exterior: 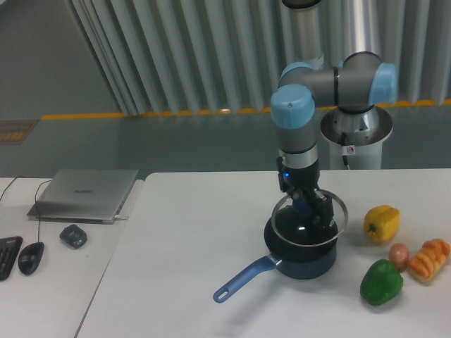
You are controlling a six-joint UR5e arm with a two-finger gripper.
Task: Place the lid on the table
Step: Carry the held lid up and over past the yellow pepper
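No legible text. Laptop lid logo and gripper side lettering too small to read.

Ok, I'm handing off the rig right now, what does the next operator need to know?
Gripper: jaws shut on the lid's knob.
Lid: lifted clear of the blue saucepan, tilted, shifted slightly right of it.
Done: grasp and lift off the pan.
Left: carry the lid to a bare part of the table, set it down, release. Peppers and other food sit to the right, so the left side looks freer.
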